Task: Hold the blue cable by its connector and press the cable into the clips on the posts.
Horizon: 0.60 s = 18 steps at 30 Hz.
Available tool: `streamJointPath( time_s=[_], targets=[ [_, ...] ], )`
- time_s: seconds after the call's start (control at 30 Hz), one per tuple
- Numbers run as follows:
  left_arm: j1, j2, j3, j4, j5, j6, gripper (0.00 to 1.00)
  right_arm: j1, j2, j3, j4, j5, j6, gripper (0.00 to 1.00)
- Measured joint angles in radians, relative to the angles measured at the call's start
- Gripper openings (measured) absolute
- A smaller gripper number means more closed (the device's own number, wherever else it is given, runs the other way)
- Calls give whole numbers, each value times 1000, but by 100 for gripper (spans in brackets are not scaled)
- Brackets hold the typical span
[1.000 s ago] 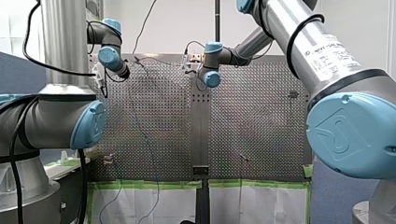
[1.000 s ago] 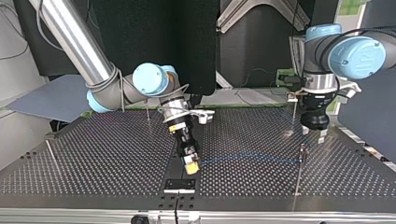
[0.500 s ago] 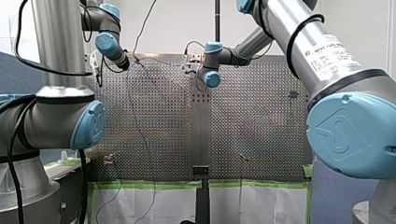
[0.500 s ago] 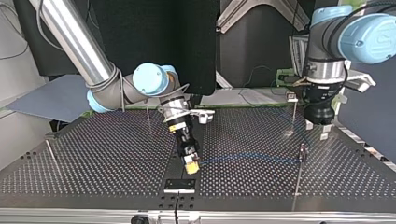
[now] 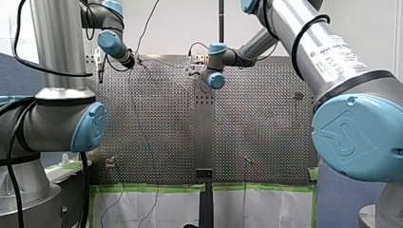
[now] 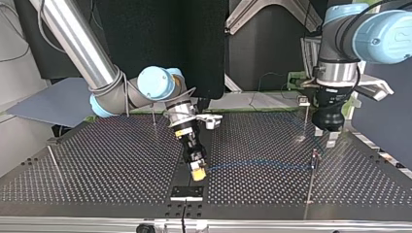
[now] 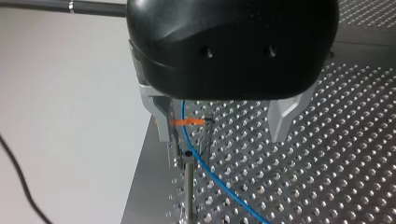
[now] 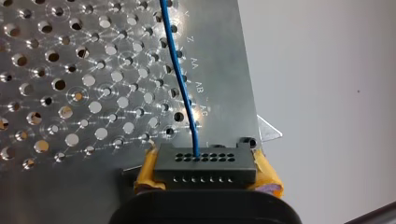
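Observation:
In the right wrist view a black connector [image 8: 205,163] sits clamped between my right gripper's [image 8: 208,179] yellow pads, and the blue cable [image 8: 182,79] runs out of it over the perforated table. The top view shows that gripper [image 6: 197,170] low near the front edge, with the cable [image 6: 257,165] stretched across to a thin post [image 6: 313,162]. My left gripper [image 6: 325,137] hangs open above and behind that post, holding nothing. In the left wrist view its metal fingers [image 7: 161,119] stand wide apart above the post's orange clip [image 7: 187,122], where the cable [image 7: 205,170] passes.
More thin posts stand on the table: one at the top view's left [image 6: 53,162], one behind my right arm [image 6: 153,116], one at the back right [image 6: 306,111]. A black plate [image 6: 187,192] lies at the near edge. Loose wires hang in the front view [image 5: 142,123].
My left gripper has lifted up and moved in toward the clip post, staying open. My right gripper and the connector have not moved.

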<state>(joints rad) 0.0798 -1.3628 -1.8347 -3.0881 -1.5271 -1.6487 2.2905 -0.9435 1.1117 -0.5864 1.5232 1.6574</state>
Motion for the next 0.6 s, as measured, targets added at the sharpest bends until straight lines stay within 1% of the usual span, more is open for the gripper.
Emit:
streamJointPath(
  time_s=[0.1, 0.2, 0.4, 0.47, 0.6],
  targets=[
    [-2, 14, 2, 7, 18, 29, 100, -1, 0, 0, 1, 0, 0, 0],
    [-2, 19, 6, 21, 25, 55, 100, -1, 2, 0, 2, 0, -1, 0],
    [-5, -11, 10, 29, 32, 110, 100, -1, 5, 0, 3, 0, -2, 0],
    [-6, -9, 10, 30, 34, 123, 100, -1, 5, 0, 3, 0, -2, 0],
    [-8, 9, 11, 31, 40, 132, 100, -2, 6, 0, 3, 0, -2, 0]
  ],
)
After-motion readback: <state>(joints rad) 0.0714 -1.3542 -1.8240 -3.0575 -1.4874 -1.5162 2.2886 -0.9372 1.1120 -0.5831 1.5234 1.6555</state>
